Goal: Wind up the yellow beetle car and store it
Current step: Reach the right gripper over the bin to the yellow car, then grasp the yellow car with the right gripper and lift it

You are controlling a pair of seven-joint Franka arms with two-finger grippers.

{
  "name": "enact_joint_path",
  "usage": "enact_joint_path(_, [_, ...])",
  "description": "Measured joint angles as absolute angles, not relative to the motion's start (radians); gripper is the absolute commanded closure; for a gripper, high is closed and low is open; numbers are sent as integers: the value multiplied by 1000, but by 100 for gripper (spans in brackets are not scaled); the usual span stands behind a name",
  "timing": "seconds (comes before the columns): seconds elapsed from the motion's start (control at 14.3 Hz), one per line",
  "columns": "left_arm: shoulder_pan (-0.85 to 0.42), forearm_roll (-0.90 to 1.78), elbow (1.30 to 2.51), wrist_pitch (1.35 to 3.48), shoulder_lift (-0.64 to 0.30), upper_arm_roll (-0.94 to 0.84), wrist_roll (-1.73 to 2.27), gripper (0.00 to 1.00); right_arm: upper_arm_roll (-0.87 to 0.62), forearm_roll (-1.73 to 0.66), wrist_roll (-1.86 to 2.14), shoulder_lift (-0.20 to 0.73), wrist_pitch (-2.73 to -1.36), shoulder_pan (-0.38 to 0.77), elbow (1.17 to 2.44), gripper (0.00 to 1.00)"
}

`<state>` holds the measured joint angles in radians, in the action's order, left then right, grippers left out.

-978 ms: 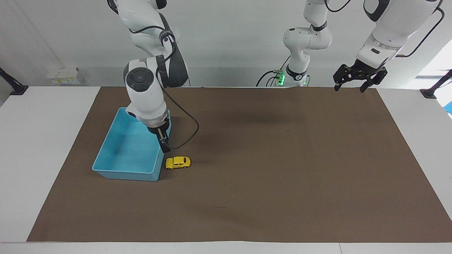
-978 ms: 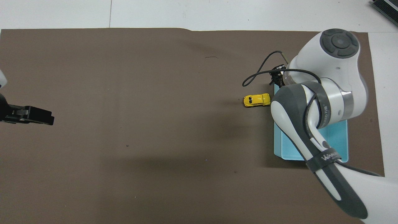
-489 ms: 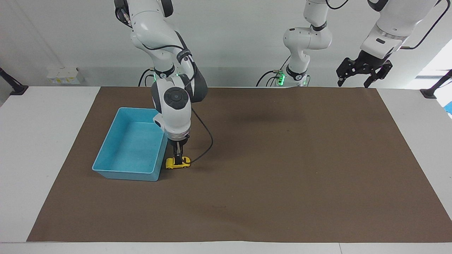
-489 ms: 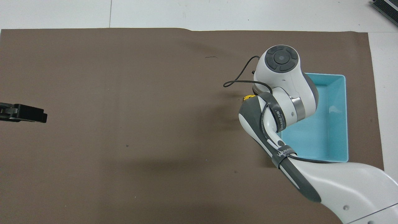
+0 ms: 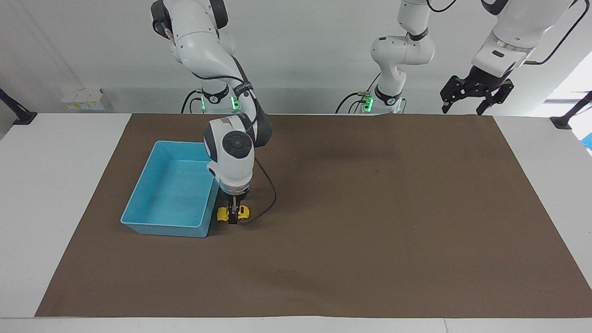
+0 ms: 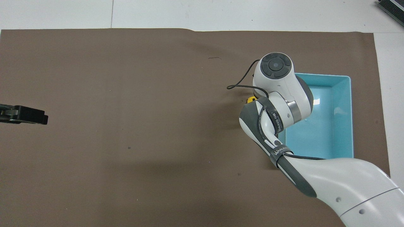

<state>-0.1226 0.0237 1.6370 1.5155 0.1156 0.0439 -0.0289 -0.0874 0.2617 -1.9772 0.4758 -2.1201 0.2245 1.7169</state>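
Note:
The yellow beetle car (image 5: pixel 223 214) stands on the brown mat (image 5: pixel 370 222), right beside the blue bin (image 5: pixel 162 229), on the side toward the left arm's end. My right gripper (image 5: pixel 233 216) is down at the car's middle, with yellow showing on both sides of it. In the overhead view the right arm's wrist covers the gripper and only a sliver of the car (image 6: pixel 251 99) shows beside the bin (image 6: pixel 351 119). My left gripper (image 5: pixel 467 108) is open and empty, waiting high over the mat's left end; it also shows in the overhead view (image 6: pixel 44 117).
The blue bin has nothing in it. A black cable (image 5: pixel 268 194) loops from the right wrist down to the mat beside the car. White table (image 5: pixel 60 208) borders the mat.
My right gripper moved from the bin's corner to over the car, then came down onto its middle. The car has not moved. My left gripper rose a little and then held still.

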Motion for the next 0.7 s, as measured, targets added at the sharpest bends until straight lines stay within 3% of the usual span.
enact_joint_path(0.14, [-123,24,1637,1515,116,44,-29,0,-86,263,-1977,476,-2146,223,1741,0])
enact_joint_path(0.21, [-123,24,1637,1513,116,44,-29,0,-86,267,-1977,476,-2152,222,1751,16])
enact_joint_path(0.28, [-123,24,1637,1511,116,44,-29,0,-86,289,-1977,476,-2166,223,1767,63])
enact_joint_path(0.35, [-123,24,1637,1511,116,44,-29,0,-86,315,-1977,476,-2184,223,1785,98])
enact_joint_path(0.7, [-123,24,1637,1509,116,48,-29,0,-87,376,-1977,469,-2194,230,1796,100])
